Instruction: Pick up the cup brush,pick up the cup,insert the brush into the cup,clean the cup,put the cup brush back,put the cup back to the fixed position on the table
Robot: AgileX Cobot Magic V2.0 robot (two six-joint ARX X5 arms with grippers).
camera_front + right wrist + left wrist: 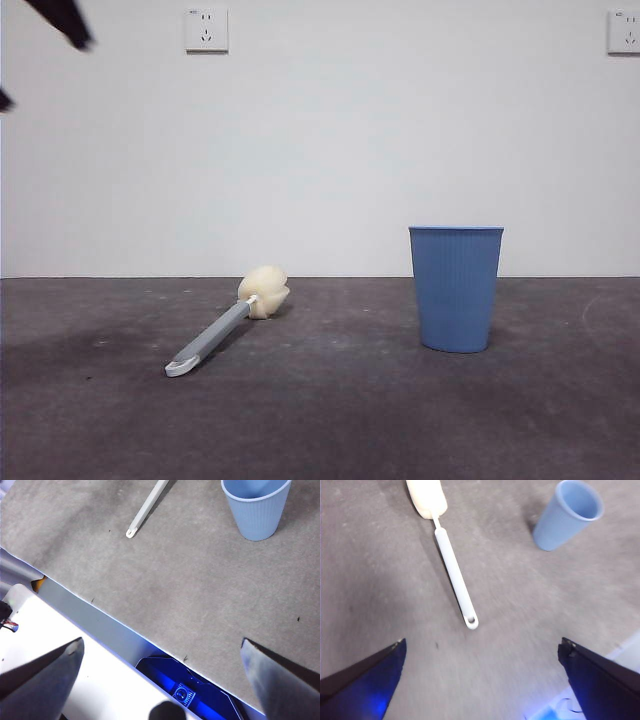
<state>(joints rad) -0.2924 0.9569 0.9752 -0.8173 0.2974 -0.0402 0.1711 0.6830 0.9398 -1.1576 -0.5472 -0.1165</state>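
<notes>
The cup brush (228, 325) is lying flat on the table (330, 420), sponge head toward the wall, white loop toward us, and the cup (456, 288) is standing upright well off to its side. The left gripper (480, 680) is hanging high to the left of the brush handle, jaws spread wide and carrying nothing. The right gripper (160, 680) is waiting back at the table's edge, also wide open and empty. For a clean pick, I'd say the left should be squaring its jaws across the grey handle at mid-length, avoiding the squashy sponge
</notes>
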